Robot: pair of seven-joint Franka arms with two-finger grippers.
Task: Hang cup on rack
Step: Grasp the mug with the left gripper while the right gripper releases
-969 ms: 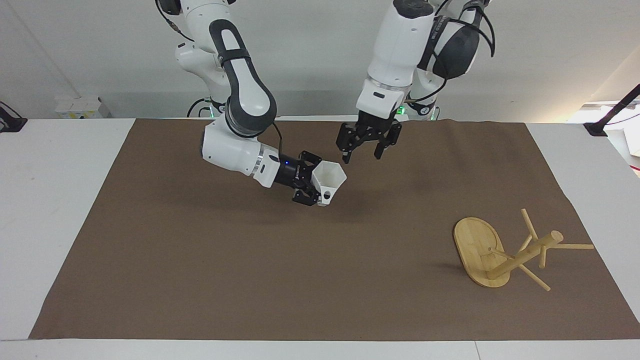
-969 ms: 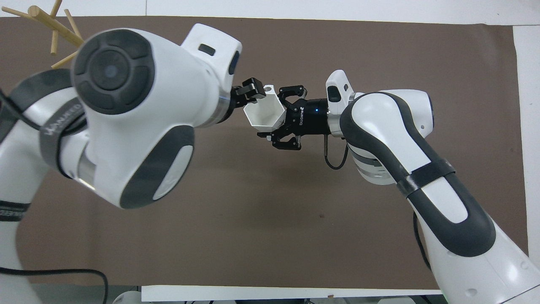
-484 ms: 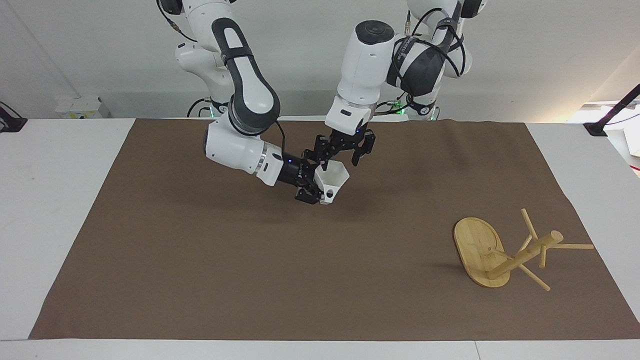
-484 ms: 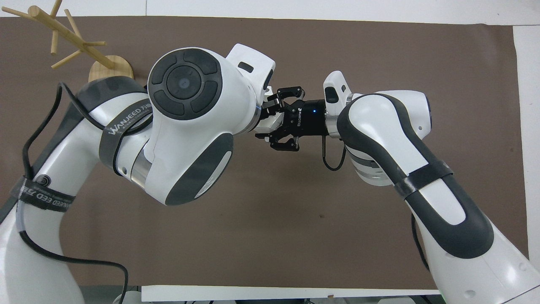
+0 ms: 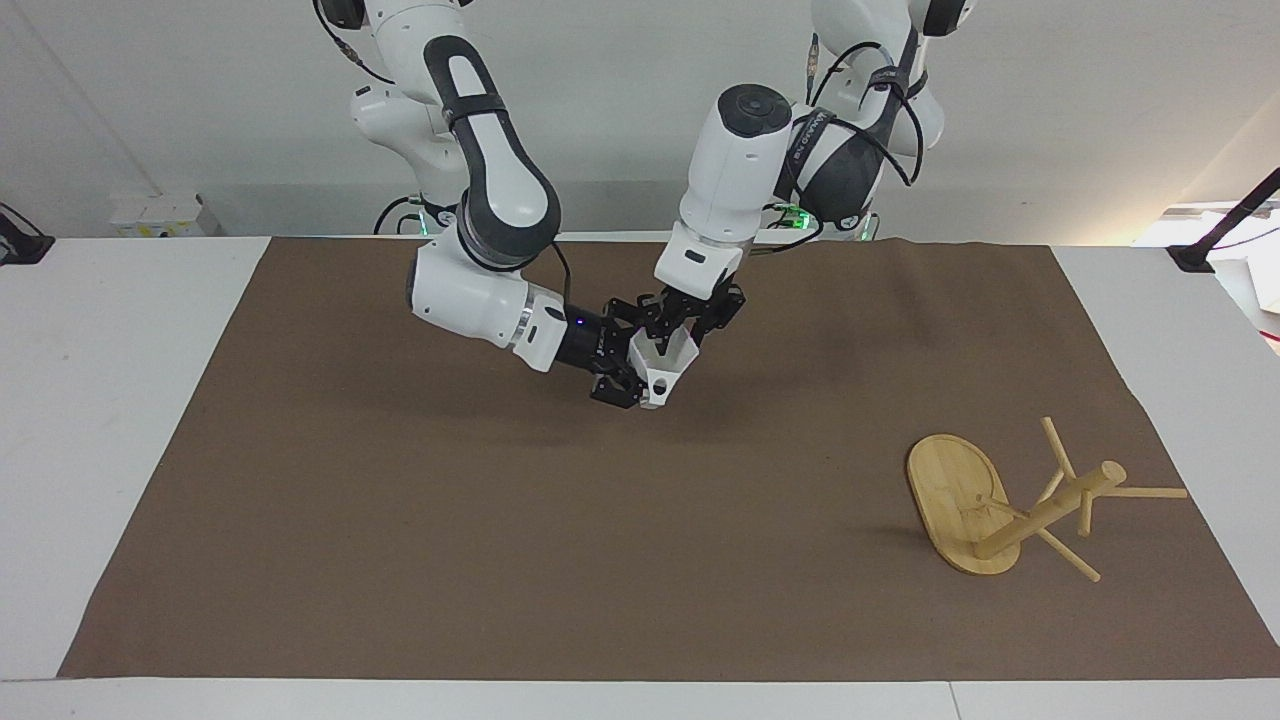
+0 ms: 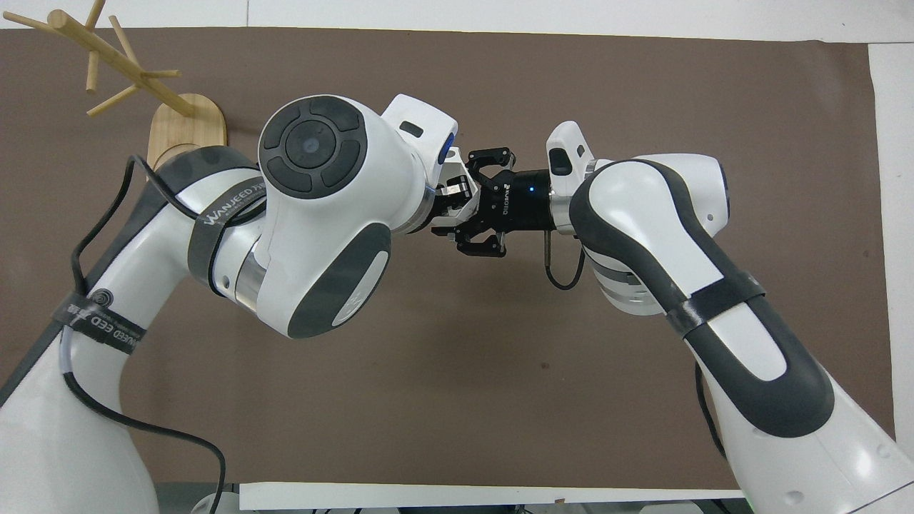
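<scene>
Facing view: just above the centre of the frame, the right hand grasps the white cup from the side, holding it in the air over the brown mat, tipped so its handle block with the round hole points down toward the lower edge of the picture. The left hand comes down from the upper middle of the frame and reaches into the cup's open mouth, its fingers straddling the rim; whether they are already clenched on the wall cannot be told. In the overhead view the left arm's bulky wrist covers most of the cup, and only a sliver of white shows between the two hands near the frame's centre. The rack stands upright in the lower right of the facing view, its oval base flat and its post and pegs pointing toward the right margin, well apart from both hands, on the mat that covers the white worktop.
</scene>
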